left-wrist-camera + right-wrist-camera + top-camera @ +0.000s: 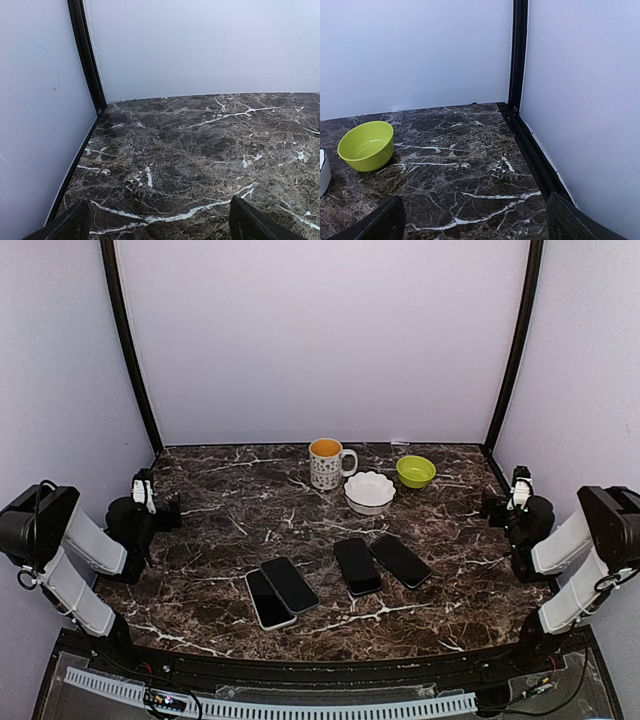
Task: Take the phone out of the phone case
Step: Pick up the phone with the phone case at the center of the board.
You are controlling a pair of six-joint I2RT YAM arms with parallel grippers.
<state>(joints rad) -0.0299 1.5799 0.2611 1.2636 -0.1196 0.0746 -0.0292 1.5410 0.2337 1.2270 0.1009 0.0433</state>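
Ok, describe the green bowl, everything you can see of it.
The green bowl is lime-coloured, round, smooth and glossy, plastic or glazed by the look, plain inside and out. It stands upright and empty on the marble table, toward the back right, just right of the white scalloped bowl and apparently not touching it.

No legible txt, brand, no. or sign in any view: the mug [331, 466] has only small dark marks, too tiny to read as letters, & the phones [401, 560] show plain dark faces w/ nothing written.
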